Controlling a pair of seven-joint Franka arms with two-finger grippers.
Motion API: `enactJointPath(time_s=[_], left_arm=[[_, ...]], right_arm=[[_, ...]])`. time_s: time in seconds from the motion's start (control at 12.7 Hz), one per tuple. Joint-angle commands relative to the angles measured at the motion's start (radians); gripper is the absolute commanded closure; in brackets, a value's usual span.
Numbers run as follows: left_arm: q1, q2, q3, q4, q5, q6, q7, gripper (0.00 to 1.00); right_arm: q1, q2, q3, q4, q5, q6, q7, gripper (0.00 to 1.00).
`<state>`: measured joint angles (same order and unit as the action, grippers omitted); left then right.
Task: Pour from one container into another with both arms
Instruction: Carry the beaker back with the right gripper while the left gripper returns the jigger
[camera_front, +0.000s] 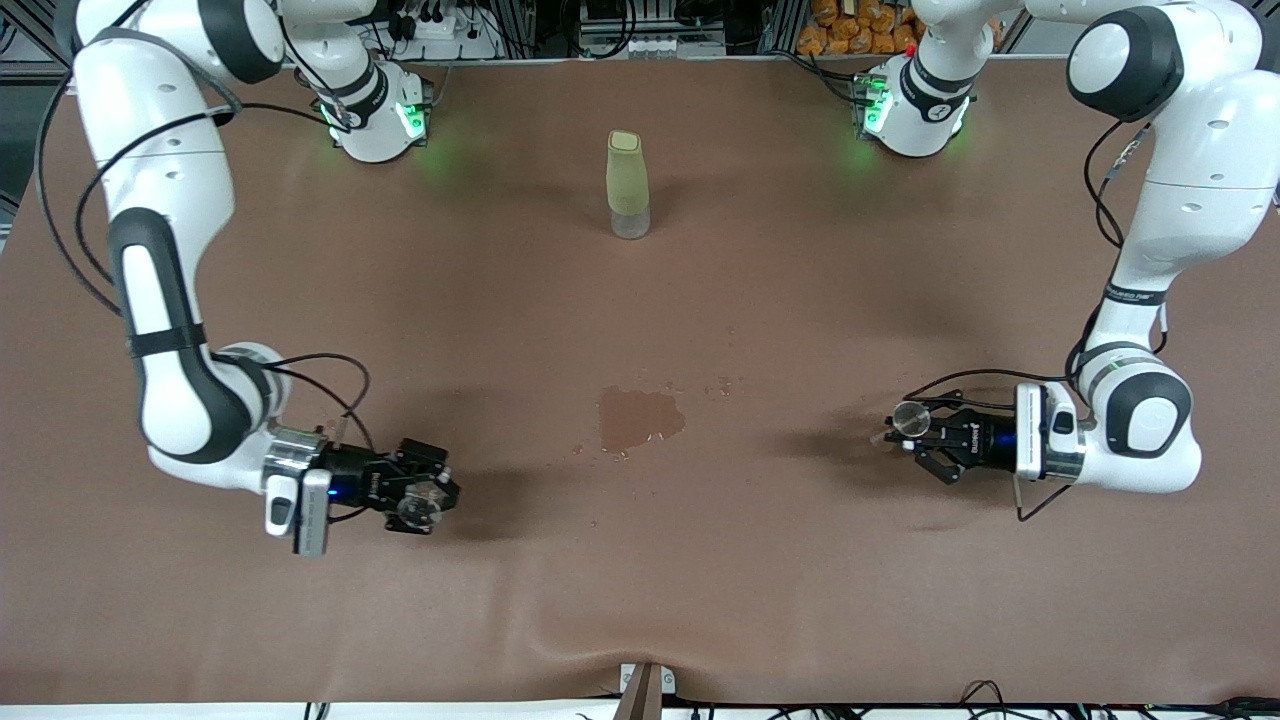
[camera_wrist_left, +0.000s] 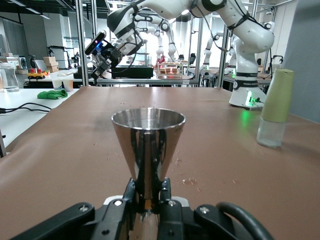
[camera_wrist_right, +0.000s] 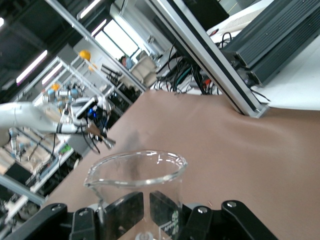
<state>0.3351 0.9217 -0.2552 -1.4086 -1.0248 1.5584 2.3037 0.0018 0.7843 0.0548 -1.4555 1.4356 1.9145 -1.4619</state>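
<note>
I see the left gripper (camera_front: 915, 432) up over the table (camera_front: 800, 250) toward the left arm's end, its fingers closed on the waist of the jigger (camera_front: 911, 417). In the left wrist view the jigger (camera_wrist_left: 148, 150) stands upright between the jaws, rim level.

The right gripper (camera_front: 425, 492) is over the table toward the right arm's end, jaws clamped on the cup (camera_front: 417, 508). In the right wrist view the cup (camera_wrist_right: 136, 182) appears tilted against the table line, though that may be the camera's own slant; I cannot tell whether it holds liquid.

The two vessels are well apart. Between them, on the table, lies a dark wet patch (camera_front: 641, 417), with small droplets (camera_front: 722, 385) near it on the side toward the left arm.

A pale-green bottle (camera_front: 628, 184) stands upright on the table, farther from the front camera than the patch, between the two arm bases. It stands well apart from both grippers.
</note>
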Motion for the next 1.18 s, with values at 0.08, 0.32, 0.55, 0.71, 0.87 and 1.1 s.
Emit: enactJointPath(time_s=[0.08, 0.32, 0.55, 0.71, 0.87, 1.1], left_arm=[[0.054, 0.000, -0.003, -0.013, 0.034, -0.052, 0.084, 1.00], [0.114, 0.022, -0.003, -0.015, 0.089, -0.084, 0.120, 1.00], [0.180, 0.057, -0.001, -0.015, 0.135, -0.121, 0.157, 1.00], [0.205, 0.077, -0.001, -0.018, 0.146, -0.123, 0.180, 1.00], [0.222, 0.098, 0.002, -0.016, 0.153, -0.130, 0.181, 1.00], [0.222, 0.101, 0.008, -0.016, 0.186, -0.130, 0.203, 1.00]], right_arm=[[-0.132, 0.027, 0.022, 0.007, -0.148, -0.119, -0.137, 1.00], [-0.228, 0.065, 0.022, 0.007, -0.251, -0.183, -0.244, 1.00], [-0.316, 0.090, 0.022, 0.009, -0.352, -0.184, -0.343, 1.00], [-0.344, 0.108, 0.022, 0.014, -0.371, -0.187, -0.417, 1.00], [-0.368, 0.127, 0.022, 0.018, -0.385, -0.183, -0.484, 1.00], [-0.401, 0.174, 0.022, 0.064, -0.380, -0.167, -0.573, 1.00]])
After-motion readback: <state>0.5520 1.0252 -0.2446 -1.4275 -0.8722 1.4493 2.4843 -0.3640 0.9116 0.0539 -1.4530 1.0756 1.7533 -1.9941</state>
